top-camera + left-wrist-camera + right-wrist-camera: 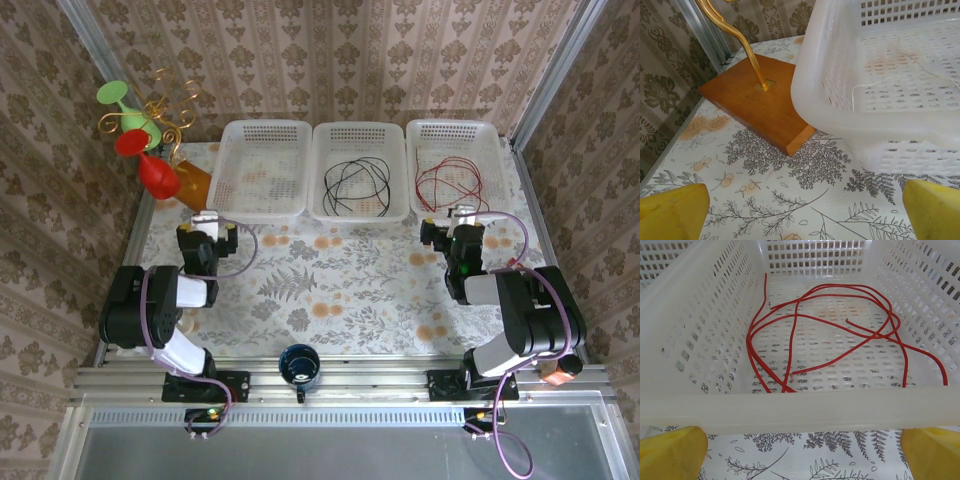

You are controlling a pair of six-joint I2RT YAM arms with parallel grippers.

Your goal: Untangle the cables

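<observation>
3 white perforated baskets stand in a row along the far edge of the floral-patterned tabletop [340,290]. The black cables [357,183] lie in loose overlapping loops on the floor of the middle basket [360,135]. The red cables [796,315] lie in the right basket [458,128]; in the right wrist view they spread over its floor in several long curves that cross one another, with 1 loose end near the middle and strands running toward the near wall. The left basket [264,130] holds no red or black strand, though the left wrist view shows what looks like 1 thin pale strand [853,97] on its floor. Just beside that basket's left corner sits the wooden base [760,100] of an ornament stand, with a gold stem rising from it and green and red cup shapes on curled gold wire above. The left end effector [208,228] hovers over the tabletop just in front of the left basket, its yellow fingers [670,212] spread wide with nothing between them. The right end effector [800,455] sits just in front of the right basket's near rim, facing the red cables, its jaws likewise spread wide and holding nothing. A dark blue mug [299,366] stands at the near edge between the 2 arm bases.
</observation>
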